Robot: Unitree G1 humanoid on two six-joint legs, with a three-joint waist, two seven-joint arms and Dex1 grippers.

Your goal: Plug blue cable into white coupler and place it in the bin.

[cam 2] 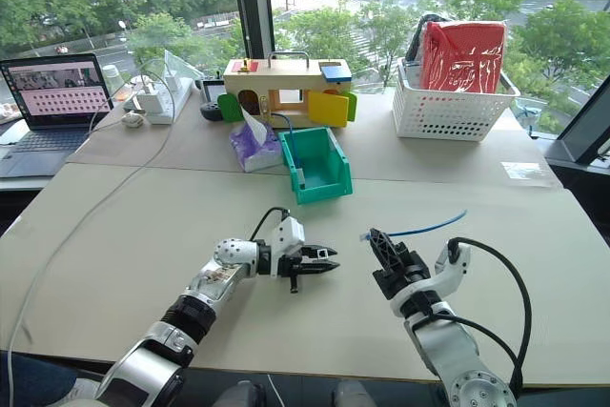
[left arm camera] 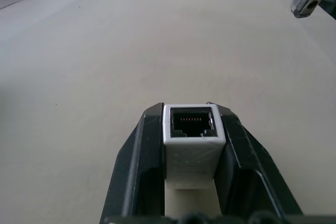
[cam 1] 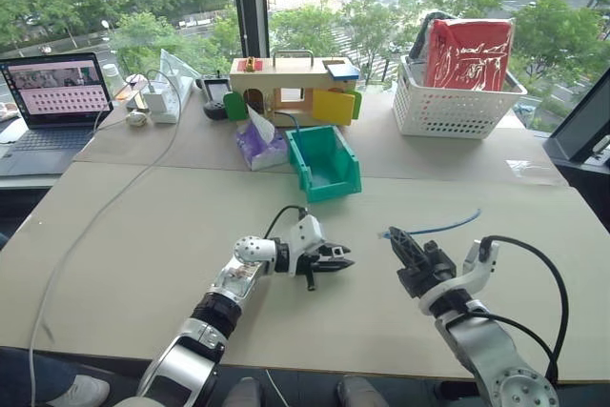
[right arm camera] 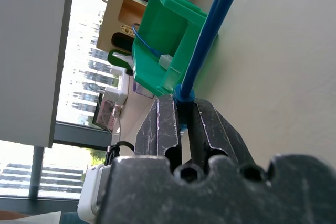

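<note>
Left gripper (cam 1: 335,261): pinched on the white coupler (left arm camera: 192,132), which is seated between both black fingers with its dark socket opening facing up, away from the table.
Right gripper (cam 1: 396,238): pressed together on the blue cable (right arm camera: 206,42) close to its plug end; the rest of the cable trails away to the far right above the table.
Key relation: the plug end is held just right of the coupler, the two well short of touching, with bare table between them. The socket is pointed up, across the left gripper's line, while the cable end appears angled toward far-left, so alignment of the two axes is judged to be needed before insertion.
Nearer arm: both are held at about the same near depth, side by side.
Bin (cam 1: 326,161): teal-green, further back and a little left of the gap, open lip facing near.
Surface: beige table (cam 1: 143,235), flat and bare around the grippers.
Room: white lattice basket (cam 1: 448,107) at far right, laptop (cam 1: 52,97) at far left, windows behind.
</note>
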